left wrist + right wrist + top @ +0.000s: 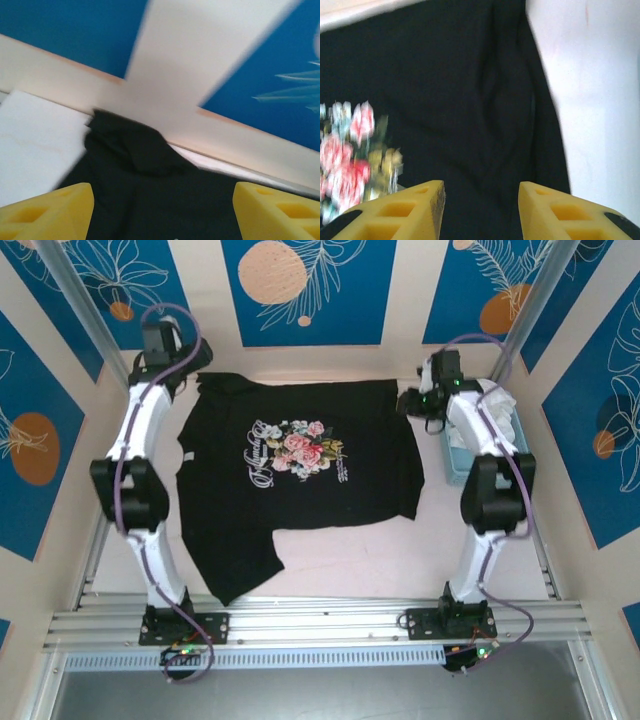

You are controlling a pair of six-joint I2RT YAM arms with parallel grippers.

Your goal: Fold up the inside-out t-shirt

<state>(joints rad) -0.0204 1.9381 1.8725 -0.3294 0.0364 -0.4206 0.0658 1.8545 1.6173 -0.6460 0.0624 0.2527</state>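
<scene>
Black cloth, soft and limp, lies spread across the white worktop (pixel 400 560): the inside-out t-shirt (pixel 230 520), floral print up, one lower corner trailing toward the near edge. We judge it light and floppy, apt to sag and crease, so best pinched at two hem corners at once. At the right, a pale blue basket (pixel 452 470) holds a white garment (pixel 500 405). Left claw (pixel 162 210) and right claw (pixel 481 200) hang open over the shirt's far corners, holding nothing.
</scene>
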